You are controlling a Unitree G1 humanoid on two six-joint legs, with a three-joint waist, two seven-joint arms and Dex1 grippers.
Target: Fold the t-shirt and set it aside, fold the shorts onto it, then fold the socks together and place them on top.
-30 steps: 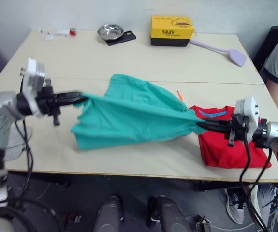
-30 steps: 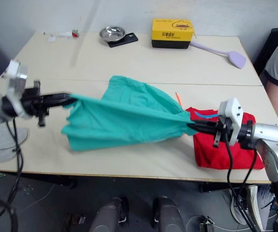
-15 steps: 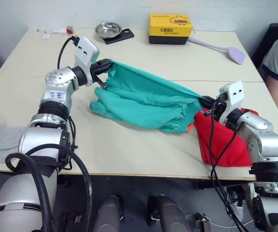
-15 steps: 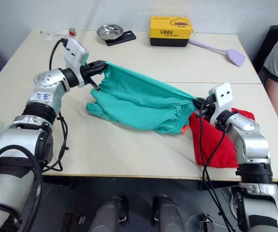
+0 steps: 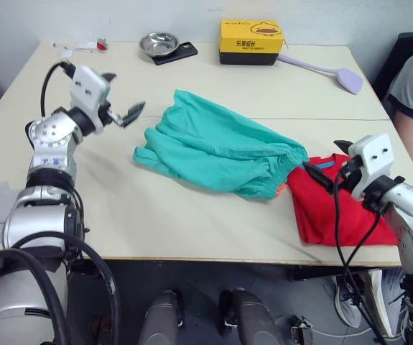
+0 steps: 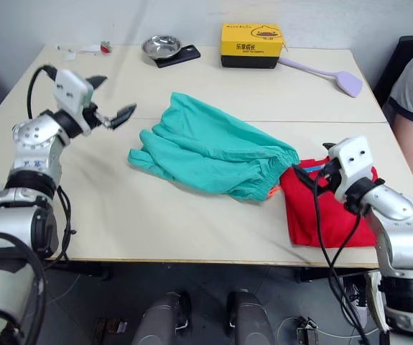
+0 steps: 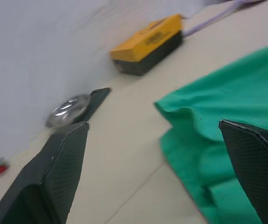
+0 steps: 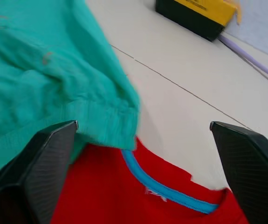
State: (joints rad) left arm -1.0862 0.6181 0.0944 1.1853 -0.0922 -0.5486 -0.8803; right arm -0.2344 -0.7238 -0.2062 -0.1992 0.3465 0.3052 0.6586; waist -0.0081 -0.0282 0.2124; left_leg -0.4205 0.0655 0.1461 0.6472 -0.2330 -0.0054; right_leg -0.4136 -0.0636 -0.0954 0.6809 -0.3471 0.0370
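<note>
The teal shorts (image 5: 217,153) lie loosely folded and rumpled mid-table, their waistband end overlapping the folded red t-shirt (image 5: 335,215) by the right front corner. The pale wooden table (image 5: 192,223) stands against a grey wall, with a yellow box (image 5: 251,41) and steel bowl (image 5: 157,44) along its far edge. Both the left gripper (image 5: 122,113) and right gripper (image 5: 328,167) hover spread wide and empty at either end of the shorts.

You have a teal-green cloth pair of shorts (image 5: 217,154) mid-frame, an orange drawstring (image 5: 284,189) peeking at its right edge. Right of it sits the bright red cloth t-shirt (image 5: 335,212) with a blue neck band (image 8: 164,186). Top centre, your yellow-and-black box (image 5: 252,42); beside it a lilac spatula (image 5: 327,70) and a silver bowl (image 5: 158,44).
</note>
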